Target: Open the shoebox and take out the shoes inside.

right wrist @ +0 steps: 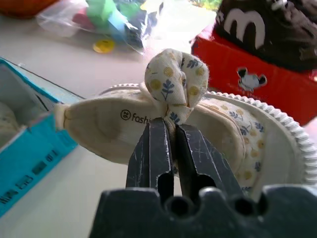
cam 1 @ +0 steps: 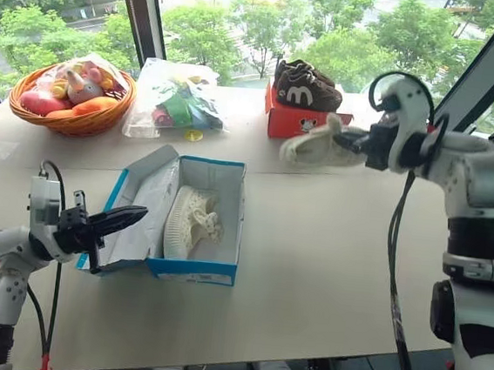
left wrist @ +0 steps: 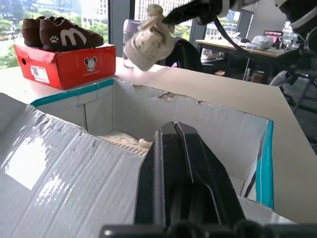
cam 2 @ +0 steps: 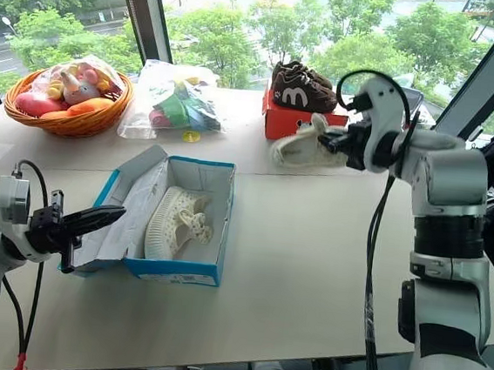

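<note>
While pinching one cream shoe [cam 1: 314,144] by its strap above the desk, nearer than the red box, right gripper [cam 1: 349,141]; thin hold, could slip and drop.

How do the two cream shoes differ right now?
The held shoe hangs in the air, pinched in the right gripper; the other shoe lies inside the shoebox. The held one shows its inside, with a flower print; the other shows its outside. Both are small and cream-white.

Left hand [cam 1: 130,217] low, fingers closed, pointing level; right hand [cam 1: 343,142] raised, fingers clamped.
</note>
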Tool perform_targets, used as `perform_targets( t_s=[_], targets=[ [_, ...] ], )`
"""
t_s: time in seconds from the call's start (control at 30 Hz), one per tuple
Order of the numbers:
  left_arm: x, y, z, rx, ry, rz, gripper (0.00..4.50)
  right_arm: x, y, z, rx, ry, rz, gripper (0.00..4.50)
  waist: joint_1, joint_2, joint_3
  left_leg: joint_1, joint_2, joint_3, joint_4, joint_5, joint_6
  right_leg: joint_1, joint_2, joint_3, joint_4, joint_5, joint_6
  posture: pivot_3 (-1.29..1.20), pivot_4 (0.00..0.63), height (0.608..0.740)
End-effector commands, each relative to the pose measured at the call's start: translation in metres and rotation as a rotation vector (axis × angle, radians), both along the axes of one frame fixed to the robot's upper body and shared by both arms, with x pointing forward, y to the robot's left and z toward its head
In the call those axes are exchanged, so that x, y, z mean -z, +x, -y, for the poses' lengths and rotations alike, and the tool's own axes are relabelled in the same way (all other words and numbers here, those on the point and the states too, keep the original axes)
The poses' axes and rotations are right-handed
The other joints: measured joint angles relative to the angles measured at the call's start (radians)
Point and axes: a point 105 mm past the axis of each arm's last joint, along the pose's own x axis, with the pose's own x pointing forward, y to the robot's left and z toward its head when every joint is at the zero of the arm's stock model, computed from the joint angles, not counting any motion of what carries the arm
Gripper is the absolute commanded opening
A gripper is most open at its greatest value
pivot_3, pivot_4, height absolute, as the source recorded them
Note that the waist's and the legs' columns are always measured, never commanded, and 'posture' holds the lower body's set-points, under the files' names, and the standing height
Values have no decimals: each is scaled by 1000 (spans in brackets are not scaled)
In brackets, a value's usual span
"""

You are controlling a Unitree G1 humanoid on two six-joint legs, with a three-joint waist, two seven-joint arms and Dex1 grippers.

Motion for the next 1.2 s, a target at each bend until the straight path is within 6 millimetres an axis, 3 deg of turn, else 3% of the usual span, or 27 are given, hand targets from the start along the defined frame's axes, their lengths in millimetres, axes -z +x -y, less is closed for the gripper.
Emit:
perform_targets(
  t_s=[0.03, 0.3, 0.57, 0.73, 0.77, 0.8, 1.03, 1.07, 1.2],
  targets=[
    [-11, -1, -2, -18, -10, 59, 0, 0, -2, 12, 42, -55, 38, 13, -1, 1, 0, 0, 0, 0, 0, 0, 0, 0, 0, 0, 0, 0, 0, 0, 150, 740],
    [-13, 0, -4, -41, -26, 82, 0, 55, -4, 34, 146, -158, -80, 13, 0, 1, 1, 2, 0, 1, 1, 0, 0, 4, 0, 1, -2, 1, 2, 0, 150, 740],
    [-18, 2, -14, -88, -42, 106, 0, 67, -6, 55, 220, -194, -105, 13, 23, 1, 1, 2, -1, 1, 5, 0, 0, 7, 0, 1, -2, 2, 3, 0, 150, 740],
    [-19, 1, -16, -92, -50, 113, 0, 65, -5, 55, 228, -186, -91, 13, 27, 1, 1, 2, -1, 1, 6, 0, 0, 7, 0, 1, -3, 2, 4, 0, 150, 740],
    [-20, 1, -16, -91, -51, 113, 0, 63, -5, 55, 230, -179, -82, 838, 27, 1, 1, 2, -1, 1, 6, 0, 0, 7, 0, 1, -3, 2, 4, 0, 150, 740],
    [-21, 1, -17, -91, -56, 116, 0, 60, -5, 53, 223, -167, -70, 979, 27, 1, 1, 2, -1, 1, 6, 0, 0, 7, 0, 1, -3, 2, 4, 0, 150, 740],
    [-29, 1, -22, -86, -85, 138, 0, 45, -7, 45, 171, -178, -26, 3485, 24, 1, 1, 2, -1, 1, 6, 0, 0, 7, 0, 1, -3, 3, 4, 0, 150, 740],
    [-31, 2, -24, -90, -96, 145, 0, 39, -8, 43, 156, -162, -11, 3734, 24, 1, 1, 2, -1, 1, 6, 0, 0, 7, 0, 1, -3, 3, 4, 0, 150, 740],
    [-35, 3, -25, -88, -127, 159, 0, 9, -15, 29, 63, -84, 63, 3734, 22, 1, 1, 2, -1, 0, 6, 0, 0, 7, 0, 1, -3, 3, 4, 0, 150, 740]
  ],
)
